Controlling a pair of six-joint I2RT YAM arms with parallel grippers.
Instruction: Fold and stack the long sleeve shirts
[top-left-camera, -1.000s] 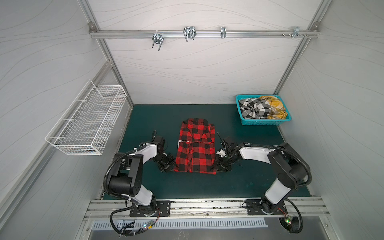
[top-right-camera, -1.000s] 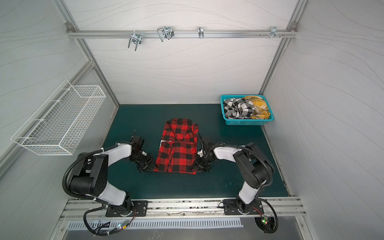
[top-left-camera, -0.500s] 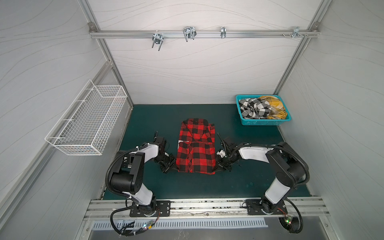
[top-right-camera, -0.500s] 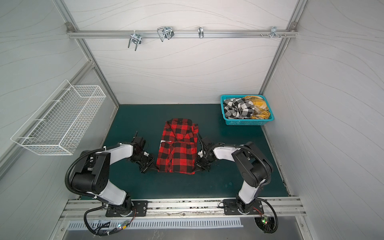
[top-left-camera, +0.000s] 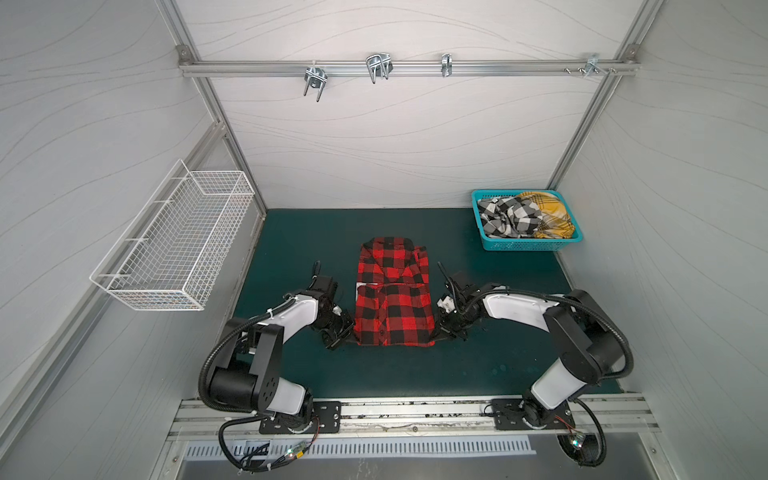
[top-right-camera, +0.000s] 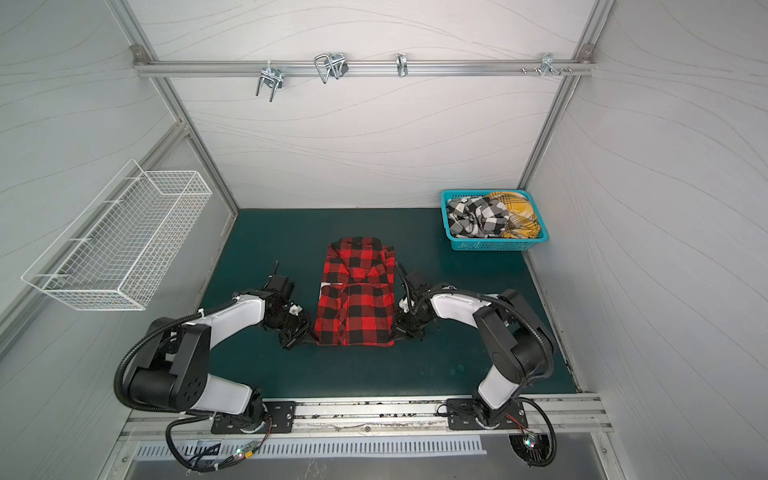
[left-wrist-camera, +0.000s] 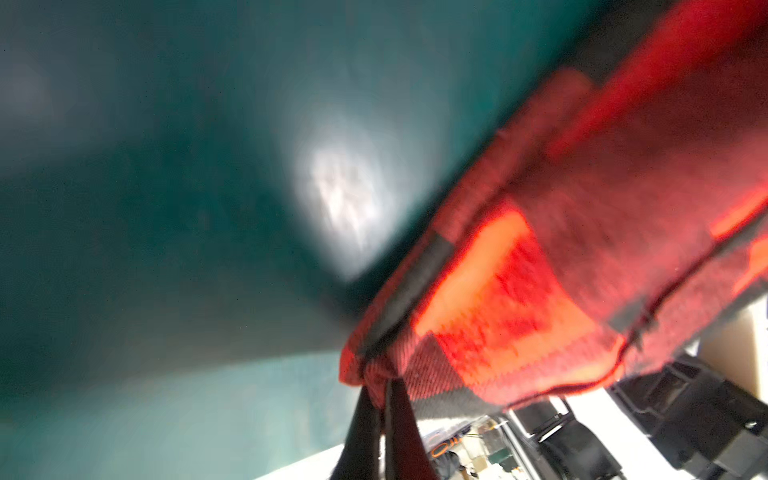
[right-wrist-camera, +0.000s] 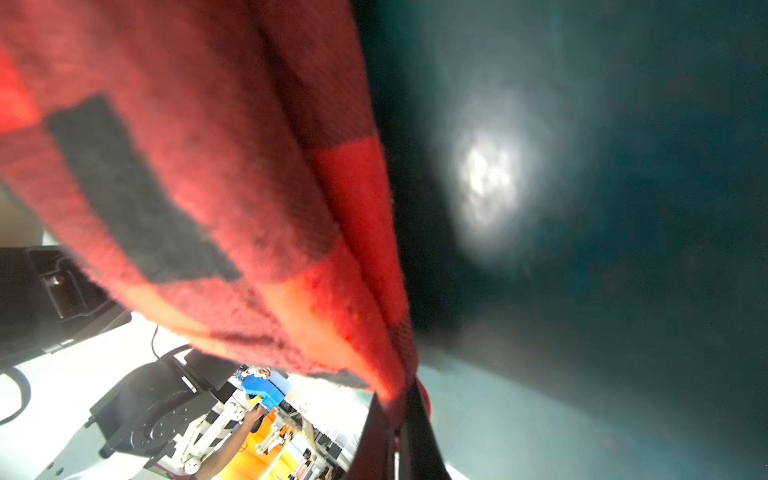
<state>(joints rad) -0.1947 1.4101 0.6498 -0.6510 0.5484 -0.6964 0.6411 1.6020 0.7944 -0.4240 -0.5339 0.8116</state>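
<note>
my left jaws clamped on red-and-black shirt (top-left-camera: 392, 299) near-left corner, right jaws clamped on near-right corner. shirt mid surface (top-left-camera: 316, 232), bare room ahead and behind. other shirts (top-left-camera: 505, 218) in teal basket (top-left-camera: 523, 246), far right.

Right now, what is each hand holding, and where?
The red-and-black shirt, by its bottom hem corners: left hand on the left corner, right hand on the right.

White wire basket (top-left-camera: 174, 245) on the side wall (top-left-camera: 83, 124); teal crate (top-left-camera: 525, 246) on green mat (top-left-camera: 415, 365); apparently hooks (top-left-camera: 377, 68) overhead.
</note>
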